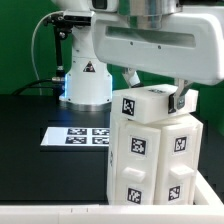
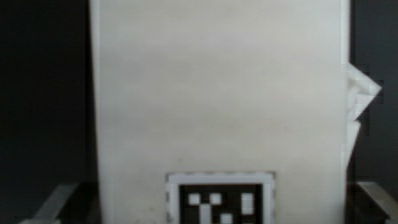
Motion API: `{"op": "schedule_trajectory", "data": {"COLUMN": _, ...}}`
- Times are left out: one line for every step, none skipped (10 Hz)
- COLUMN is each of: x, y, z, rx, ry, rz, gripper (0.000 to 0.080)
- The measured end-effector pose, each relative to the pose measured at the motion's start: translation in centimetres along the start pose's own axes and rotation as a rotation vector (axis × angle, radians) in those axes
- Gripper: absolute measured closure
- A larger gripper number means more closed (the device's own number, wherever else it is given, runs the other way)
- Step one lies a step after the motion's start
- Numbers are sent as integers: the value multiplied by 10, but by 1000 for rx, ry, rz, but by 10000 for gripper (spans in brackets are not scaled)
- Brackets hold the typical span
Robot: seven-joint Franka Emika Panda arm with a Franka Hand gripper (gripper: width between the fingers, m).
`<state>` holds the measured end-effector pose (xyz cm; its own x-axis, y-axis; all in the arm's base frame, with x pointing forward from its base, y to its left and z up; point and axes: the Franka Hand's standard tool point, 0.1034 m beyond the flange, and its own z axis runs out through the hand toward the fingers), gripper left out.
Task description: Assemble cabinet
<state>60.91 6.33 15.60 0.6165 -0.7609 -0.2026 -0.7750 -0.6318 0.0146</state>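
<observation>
The cabinet (image 1: 160, 165) is a tall white box with black-and-white tags, standing upright at the front on the exterior view's right. A white tagged top block (image 1: 148, 104) sits on it. My gripper (image 1: 155, 92) comes down from above with one finger on each side of this block and is closed on it. In the wrist view the block's white face (image 2: 214, 90) fills the picture, with a tag (image 2: 219, 200) near the jaws. My gripper (image 2: 210, 208) shows only as dark fingers (image 2: 54, 205) at the block's two sides.
The marker board (image 1: 78, 135) lies flat on the black table to the exterior view's left of the cabinet. The arm's white base (image 1: 88, 80) stands behind it, with a cable at the back left. A pale table edge (image 1: 50, 212) runs along the front.
</observation>
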Motion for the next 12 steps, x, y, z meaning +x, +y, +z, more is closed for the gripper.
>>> {"op": "schedule_trajectory", "data": {"x": 2, "y": 1, "z": 0, "rx": -2, "ry": 0, "rz": -7, "gripper": 245}}
{"op": "schedule_trajectory", "data": {"x": 2, "y": 1, "z": 0, "rx": 0, "ry": -1, "rz": 4, "gripper": 245}}
{"op": "schedule_trajectory", "data": {"x": 2, "y": 1, "z": 0, "rx": -1, "ry": -1, "rz": 5, "gripper": 245}}
{"op": "schedule_trajectory", "data": {"x": 2, "y": 1, "z": 0, "rx": -1, "ry": -1, "rz": 33, "gripper": 245}}
{"op": "schedule_trajectory", "data": {"x": 2, "y": 0, "z": 1, "rx": 7, "ry": 5, "rz": 150, "gripper": 245}}
{"op": "schedule_trajectory", "data": {"x": 2, "y": 1, "z": 1, "rx": 22, "ry": 17, "rz": 258, "gripper": 245}}
{"op": "schedule_trajectory", "data": {"x": 2, "y": 0, "z": 1, "rx": 37, "ry": 27, "rz": 361, "gripper": 245}}
{"op": "schedule_trajectory", "data": {"x": 3, "y": -2, "z": 0, "rx": 56, "ry": 32, "rz": 470, "gripper": 245}}
{"op": "schedule_trajectory", "data": {"x": 2, "y": -4, "z": 0, "rx": 77, "ry": 42, "rz": 580, "gripper": 245}}
{"op": "schedule_trajectory", "data": {"x": -3, "y": -8, "z": 0, "rx": 95, "ry": 47, "rz": 676, "gripper": 245}}
{"op": "schedule_trajectory", "data": {"x": -3, "y": -8, "z": 0, "rx": 98, "ry": 43, "rz": 699, "gripper": 245}}
{"op": "schedule_trajectory", "data": {"x": -5, "y": -10, "z": 0, "rx": 104, "ry": 30, "rz": 784, "gripper": 245}}
